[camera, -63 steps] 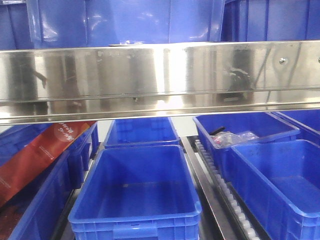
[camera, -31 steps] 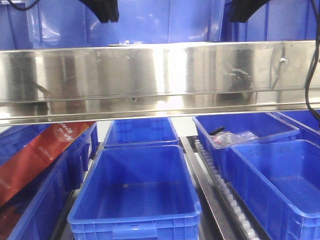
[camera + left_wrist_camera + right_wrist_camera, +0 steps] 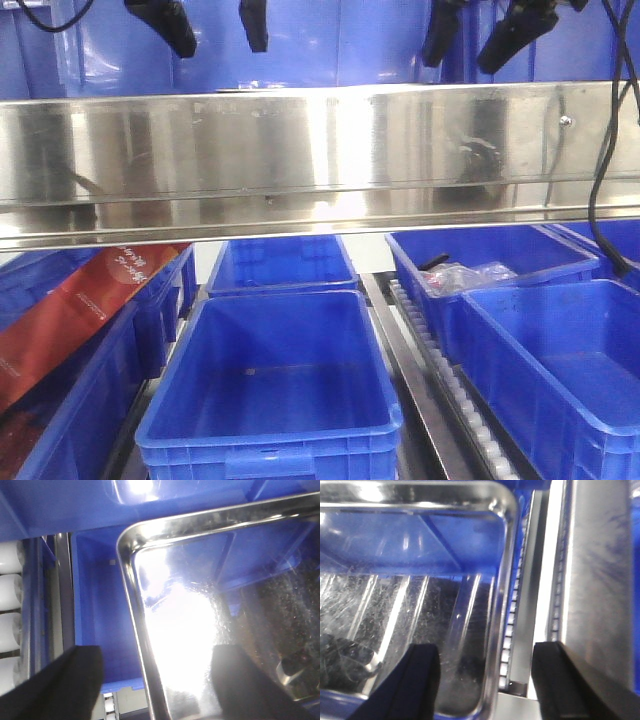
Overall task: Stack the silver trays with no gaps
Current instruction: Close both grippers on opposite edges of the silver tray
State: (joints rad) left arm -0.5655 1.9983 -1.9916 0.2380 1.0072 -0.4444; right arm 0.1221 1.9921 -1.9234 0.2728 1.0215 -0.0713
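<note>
The long shiny side of a silver tray (image 3: 320, 150) spans the front view at mid height. My left gripper (image 3: 210, 25) hangs open above its left part, and my right gripper (image 3: 478, 35) hangs open above its right part. In the left wrist view the tray's (image 3: 200, 605) rounded corner and left rim run between my left gripper's (image 3: 157, 685) spread fingers (image 3: 65, 685). The right wrist view shows the tray's (image 3: 420, 610) right rim between my right gripper's (image 3: 487, 685) spread fingers (image 3: 417, 680). Neither gripper touches the tray. I cannot tell how many trays lie there.
Blue plastic bins (image 3: 270, 390) fill the level below the tray. A red box (image 3: 70, 310) leans in the left bin, and plastic bags (image 3: 465, 275) lie in a right one. A roller rail (image 3: 450, 390) runs between bins. A black cable (image 3: 605, 150) hangs at right.
Both grippers have come down into the top of the front view. One second ago neither showed; half a second ago only their tips did. The tray has not moved.
</note>
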